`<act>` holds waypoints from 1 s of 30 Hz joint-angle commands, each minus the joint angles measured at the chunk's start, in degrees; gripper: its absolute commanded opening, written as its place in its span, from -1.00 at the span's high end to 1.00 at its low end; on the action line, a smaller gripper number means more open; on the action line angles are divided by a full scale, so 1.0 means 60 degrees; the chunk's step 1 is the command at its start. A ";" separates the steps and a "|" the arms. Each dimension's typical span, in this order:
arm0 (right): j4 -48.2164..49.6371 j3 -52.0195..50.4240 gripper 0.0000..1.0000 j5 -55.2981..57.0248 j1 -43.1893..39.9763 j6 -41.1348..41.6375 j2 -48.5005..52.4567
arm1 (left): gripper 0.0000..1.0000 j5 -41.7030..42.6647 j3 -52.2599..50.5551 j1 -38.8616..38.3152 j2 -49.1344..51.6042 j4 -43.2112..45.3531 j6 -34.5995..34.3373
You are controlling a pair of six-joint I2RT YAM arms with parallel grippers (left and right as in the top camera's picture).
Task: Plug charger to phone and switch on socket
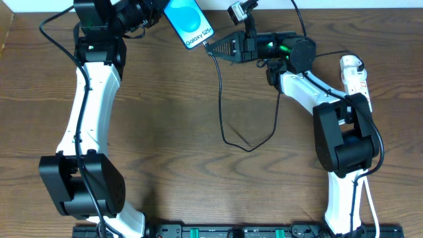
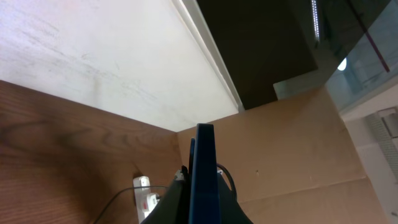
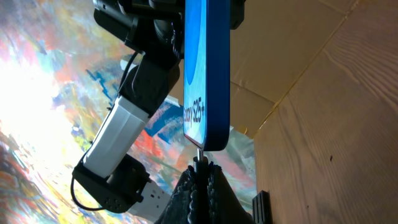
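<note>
The phone (image 1: 188,21) with its bright blue screen is lifted at the table's back edge, and my left gripper (image 1: 165,12) is shut on its upper end. In the left wrist view the phone (image 2: 204,168) stands edge-on between the dark fingers (image 2: 171,208). My right gripper (image 1: 210,47) is shut on the charger's plug (image 3: 199,160), whose tip meets the phone's bottom edge (image 3: 208,144). The black charger cable (image 1: 220,99) hangs down and loops across the table. The white socket (image 1: 355,76) lies at the far right, apart from both grippers; it also shows as the socket (image 2: 148,198) in the left wrist view.
My right arm's dark elbow (image 1: 344,139) stands next to the socket, partly over its lower end. My left arm's white link (image 1: 89,112) runs down the left side. A black rail (image 1: 231,231) lines the front edge. Brown cardboard panels (image 2: 286,143) stand at the table's left and right sides.
</note>
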 commanded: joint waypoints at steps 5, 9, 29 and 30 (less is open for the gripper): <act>0.0364 0.0215 0.98 0.0579 0.0011 -0.0051 -0.0171 | 0.85 0.0266 0.0098 -0.0266 -0.0015 0.0087 -0.0044; 0.0364 0.0215 0.97 0.0579 0.0124 -0.0051 -0.0171 | 0.85 0.0262 0.0098 -0.0321 -0.0015 0.0087 -0.0044; 0.0364 0.0215 0.98 0.1024 0.0219 -0.0047 -0.0171 | 0.85 0.0426 0.0098 -0.0339 -0.0011 0.0084 0.0251; 0.0364 0.0215 0.97 0.1093 0.0219 -0.0051 -0.0171 | 0.85 0.0459 0.0098 -0.0339 -0.0011 0.0084 0.0284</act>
